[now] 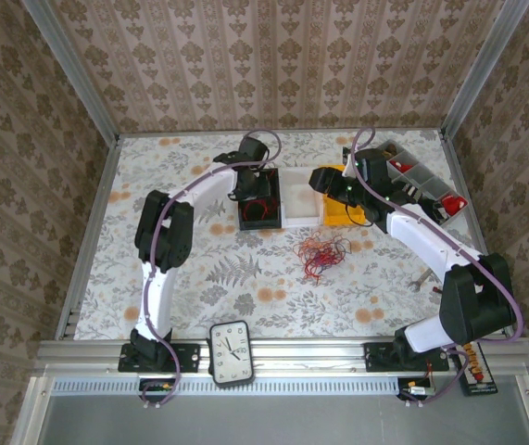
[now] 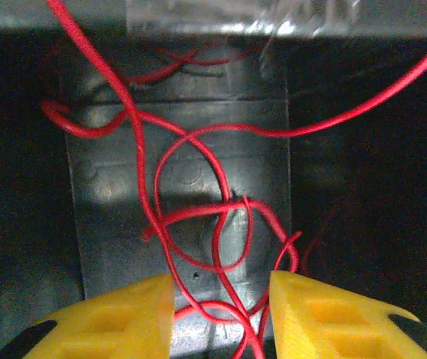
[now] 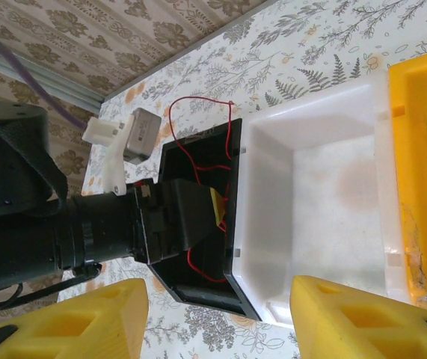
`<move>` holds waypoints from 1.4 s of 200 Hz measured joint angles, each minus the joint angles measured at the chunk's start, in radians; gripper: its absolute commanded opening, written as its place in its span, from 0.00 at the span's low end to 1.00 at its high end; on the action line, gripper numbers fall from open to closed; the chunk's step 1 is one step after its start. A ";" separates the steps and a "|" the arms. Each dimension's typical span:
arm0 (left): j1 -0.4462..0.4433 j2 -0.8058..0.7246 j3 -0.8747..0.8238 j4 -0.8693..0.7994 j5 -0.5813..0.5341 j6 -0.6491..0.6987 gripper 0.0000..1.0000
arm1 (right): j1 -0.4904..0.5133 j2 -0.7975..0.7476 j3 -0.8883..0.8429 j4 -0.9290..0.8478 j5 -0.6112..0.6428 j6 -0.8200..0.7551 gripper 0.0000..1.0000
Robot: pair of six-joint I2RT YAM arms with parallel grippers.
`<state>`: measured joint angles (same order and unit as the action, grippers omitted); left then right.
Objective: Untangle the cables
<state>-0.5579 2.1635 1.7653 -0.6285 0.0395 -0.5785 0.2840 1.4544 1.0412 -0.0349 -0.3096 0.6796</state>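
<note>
The left pincer [image 2: 222, 299] is lowered into the black bin [image 1: 258, 215], which stands near the middle of the table [image 1: 190, 278], toward its far edge. Its yellow fingers [image 2: 127, 321] are spread apart, and thin red strands pass through the gap between them without being pinched. The red cables [image 2: 198, 202] in this bin lie as open loops on the dark floor. One long strand runs from the far left corner down toward the fingers, and another goes away to the far right side of the bin.

The right pincer [image 3: 219, 299] hangs above the table with its jaws spread wide and nothing between them. Below it is the white bin [image 3: 310, 172], which touches the black bin on one side and the yellow bin [image 3: 422, 164] on the other.

A loose bundle of cables [image 1: 322, 252], mostly red with some orange, lies on the bare table, on the near side of the white and yellow bins. It is a little longer from left to right than from far to near. It touches no bin.
</note>
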 measured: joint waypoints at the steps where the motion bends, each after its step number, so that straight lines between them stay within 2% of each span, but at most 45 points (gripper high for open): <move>1: 0.000 -0.001 0.001 0.000 -0.001 0.000 0.40 | 0.000 0.000 0.000 0.000 0.000 0.000 0.55; 57: -0.004 -0.101 0.009 -0.022 -0.048 0.017 0.49 | 0.000 -0.001 -0.001 0.000 0.000 0.000 0.55; 88: 0.001 -0.192 0.010 -0.005 -0.089 0.054 0.59 | 0.000 -0.003 -0.001 0.000 -0.001 0.000 0.54; 111: 0.025 -0.195 0.066 -0.003 -0.089 0.080 0.60 | 0.000 -0.003 -0.002 0.000 -0.004 0.000 0.54; 167: 0.135 0.055 0.410 -0.076 -0.066 0.137 0.57 | 0.000 -0.002 -0.003 -0.001 -0.011 -0.006 0.54; 198: 0.160 0.203 0.549 -0.143 -0.042 0.157 0.57 | 0.000 -0.002 -0.003 -0.019 -0.011 -0.019 0.54; 222: 0.157 0.258 0.575 -0.171 -0.016 0.158 0.56 | 0.000 -0.002 -0.003 -0.029 -0.011 -0.026 0.54; 280: 0.140 0.267 0.574 -0.172 0.021 0.156 0.40 | 0.000 -0.002 -0.003 -0.046 -0.011 -0.034 0.54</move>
<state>-0.4183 2.4310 2.3390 -0.8005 0.0605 -0.4225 0.2840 1.4521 1.0386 -0.0807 -0.3206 0.6460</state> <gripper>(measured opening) 0.429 0.543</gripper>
